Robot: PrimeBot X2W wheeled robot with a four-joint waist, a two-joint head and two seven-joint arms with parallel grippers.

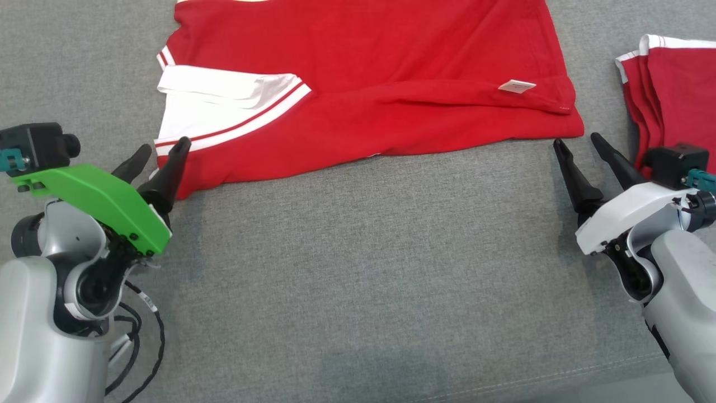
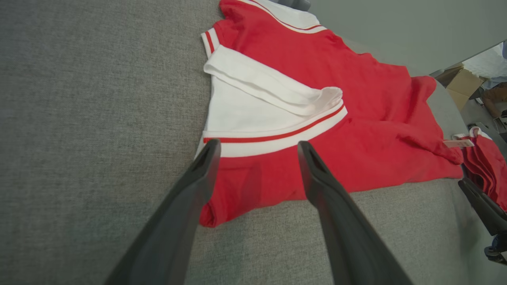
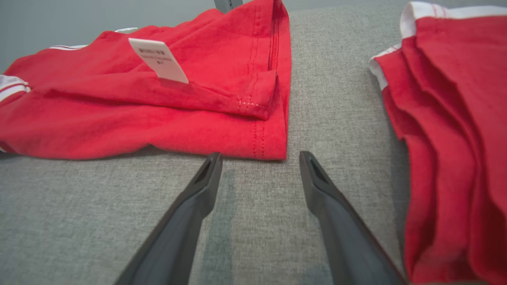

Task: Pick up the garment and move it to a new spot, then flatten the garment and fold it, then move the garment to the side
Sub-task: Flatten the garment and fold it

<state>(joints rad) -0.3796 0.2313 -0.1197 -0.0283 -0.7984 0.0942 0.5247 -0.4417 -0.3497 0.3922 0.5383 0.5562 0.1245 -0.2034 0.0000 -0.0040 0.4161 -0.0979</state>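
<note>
The garment (image 1: 391, 84) is a red shirt with white, red-striped sleeve trim, lying folded lengthwise on the grey cushion at the top of the head view. A white tag (image 1: 517, 86) sticks out near its right end. My left gripper (image 1: 163, 150) stands open at the garment's near left corner, its fingertips over the red cloth and white trim (image 2: 273, 140), holding nothing. Just short of the garment's near right corner (image 3: 269, 138), my right gripper (image 1: 579, 143) stands open and empty above bare cushion.
A second red garment (image 1: 671, 95) lies folded at the right edge, close beside my right gripper (image 3: 259, 156). Grey cushion (image 1: 363, 268) stretches wide between both arms. Black cables (image 1: 140, 330) hang by my left arm. A cardboard box (image 2: 465, 85) stands beyond the cushion's far end.
</note>
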